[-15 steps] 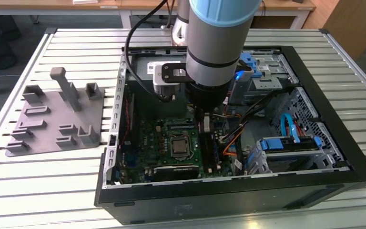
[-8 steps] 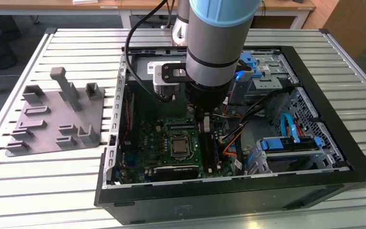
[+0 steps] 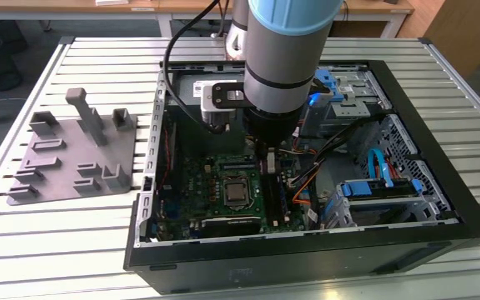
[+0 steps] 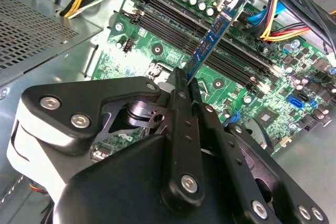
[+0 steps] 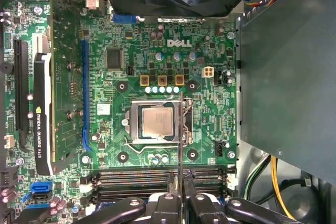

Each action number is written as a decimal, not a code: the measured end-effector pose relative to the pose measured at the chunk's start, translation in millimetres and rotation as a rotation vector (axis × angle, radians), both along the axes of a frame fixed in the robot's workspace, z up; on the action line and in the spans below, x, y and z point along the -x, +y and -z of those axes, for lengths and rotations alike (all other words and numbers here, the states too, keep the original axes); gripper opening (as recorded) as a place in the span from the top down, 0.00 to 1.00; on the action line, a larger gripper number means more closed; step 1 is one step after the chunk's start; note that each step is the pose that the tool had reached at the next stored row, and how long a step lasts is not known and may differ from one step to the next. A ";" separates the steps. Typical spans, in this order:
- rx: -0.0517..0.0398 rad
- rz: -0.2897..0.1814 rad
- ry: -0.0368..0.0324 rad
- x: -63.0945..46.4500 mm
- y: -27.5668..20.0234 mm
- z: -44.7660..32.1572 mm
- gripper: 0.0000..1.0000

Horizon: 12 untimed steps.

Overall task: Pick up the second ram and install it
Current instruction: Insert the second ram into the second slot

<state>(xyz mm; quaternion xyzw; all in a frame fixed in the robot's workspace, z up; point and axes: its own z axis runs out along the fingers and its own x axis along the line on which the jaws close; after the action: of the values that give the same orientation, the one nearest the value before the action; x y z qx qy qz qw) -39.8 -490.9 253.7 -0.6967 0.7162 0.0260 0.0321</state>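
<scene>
Here, gripper (image 4: 185, 81) clamped narrow on second ram (image 4: 212, 38); stick pointed from fingers toward black memory slots (image 4: 173, 17) on green motherboard (image 5: 210, 114), inside open computer case (image 3: 307, 265); grey tray (image 3: 65, 156) well apart.

Pale slatted metal table (image 3: 440, 81), light wooden desks (image 3: 190, 6) behind, grey floor (image 3: 98, 25), brown wooden cabinet (image 3: 457, 31) nearby.

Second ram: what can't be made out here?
- Second wrist view: the gripper, shut on the second ram, hides its held end; whether its far end touches the memory slots cannot be told.
- First wrist view: it is edge-on, faces unseen.
- Exterior view: the arm hides the grip.
</scene>
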 end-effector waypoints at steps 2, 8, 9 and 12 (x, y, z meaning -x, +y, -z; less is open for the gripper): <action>-0.0001 0.021 0.0000 0.0 0.0 0.0 0.86; 0.0000 0.105 0.0001 0.0 0.0 0.0 0.86; 0.0000 0.119 0.0001 0.0 0.0 0.1 0.86; 0.0000 0.158 0.0001 0.0 0.0 0.1 0.86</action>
<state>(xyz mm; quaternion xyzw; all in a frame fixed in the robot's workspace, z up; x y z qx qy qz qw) -39.9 -490.9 253.6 -0.6380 0.7689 0.0234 0.0340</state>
